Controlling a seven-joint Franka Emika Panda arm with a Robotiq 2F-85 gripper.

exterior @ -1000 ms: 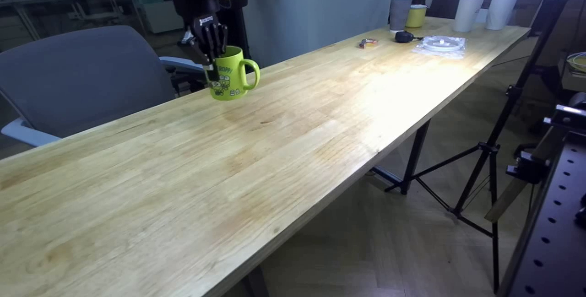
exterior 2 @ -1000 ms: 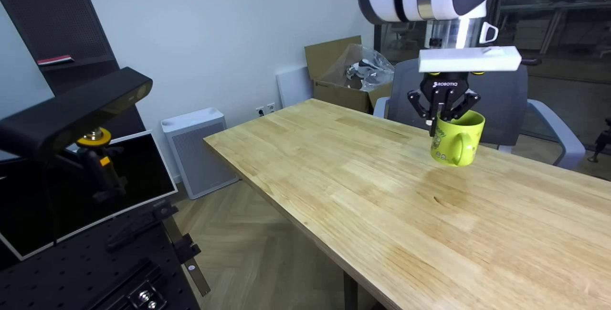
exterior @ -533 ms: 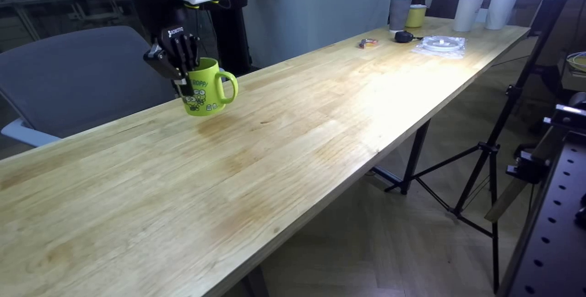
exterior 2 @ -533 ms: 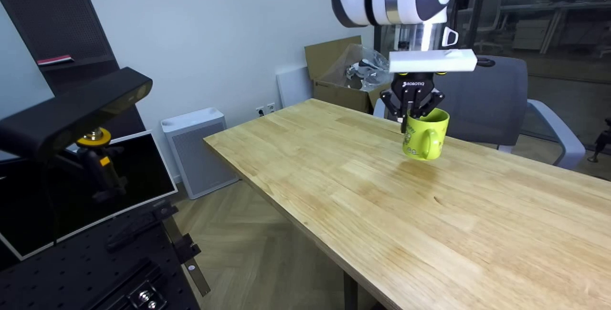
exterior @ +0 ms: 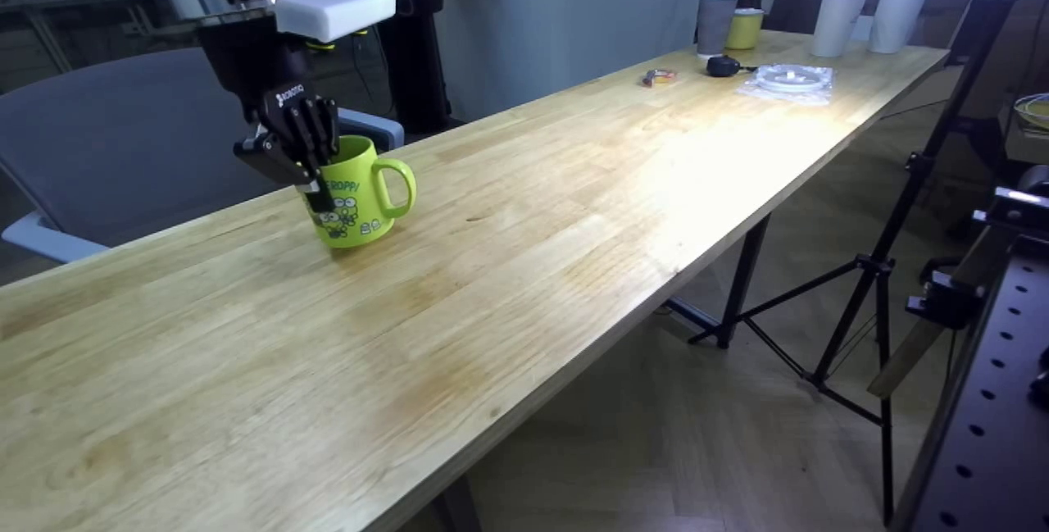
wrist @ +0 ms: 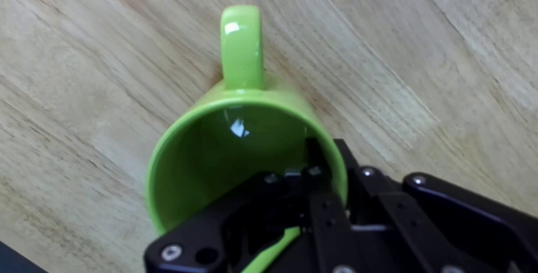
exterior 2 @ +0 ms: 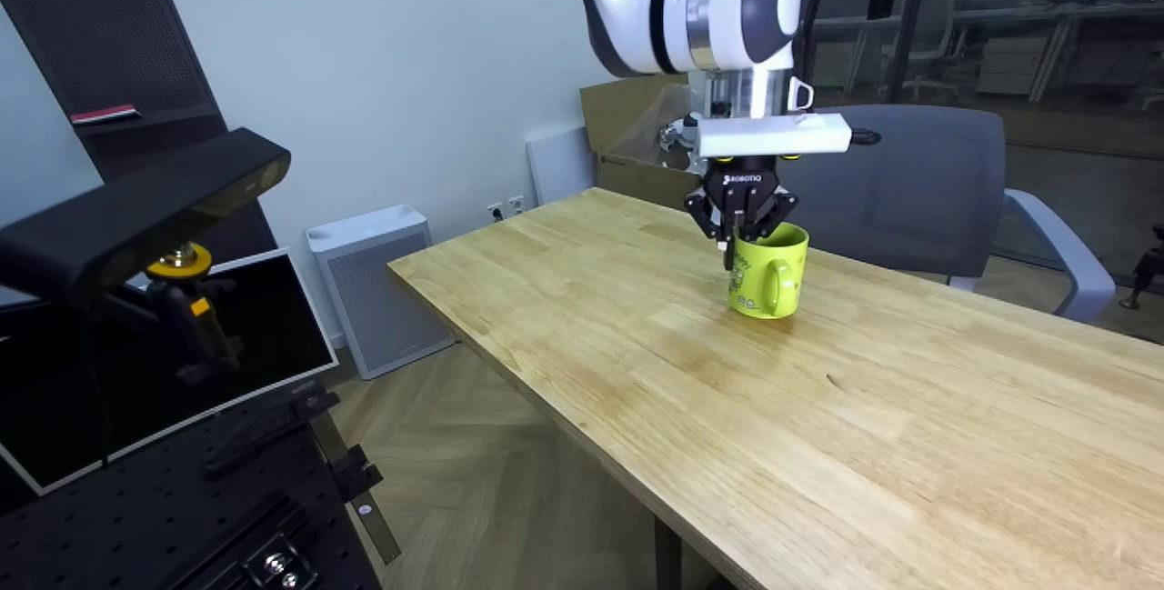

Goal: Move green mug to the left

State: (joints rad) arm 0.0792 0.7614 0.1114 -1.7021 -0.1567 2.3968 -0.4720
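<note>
Gripping the green mug (exterior: 361, 196) by its wall, just in front of the chair (exterior: 139, 147)

Clenches the wall of the mug between the two fingers of the hand (wrist: 329, 149), with one finger dipped inside and the other against the printed outside. Points downward from the robot arm (exterior 2: 627, 17), with a white block (exterior 2: 773, 135) at the wrist.

Has the mug at the tabletop (exterior: 533, 286), near the chair in both exterior views, upright or nearly so, with the loop handle turned away from the chair. Hard to say, at the base, between touching the tabletop and hanging just above it. Shows cartoon faces and lettering on the side, partly covered by the outer finger; reveals, in the wrist view, a glossy green inside with a bright glint.

Also takes in, on the same tabletop but well apart from the chair in an exterior view, a grey cup (exterior: 715, 25), a yellowish cup (exterior: 745, 30), a white cup (exterior: 838, 24) and a tall white tumbler (exterior: 901, 15). Adds, somewhat nearer to the chair, a small colourful packet (exterior: 660, 78), a small black object (exterior: 723, 65) and a round white item (exterior: 791, 79) in clear wrapping. Includes, beside the chair in an exterior view, a partly hidden cardboard box (exterior 2: 641, 179).
</note>
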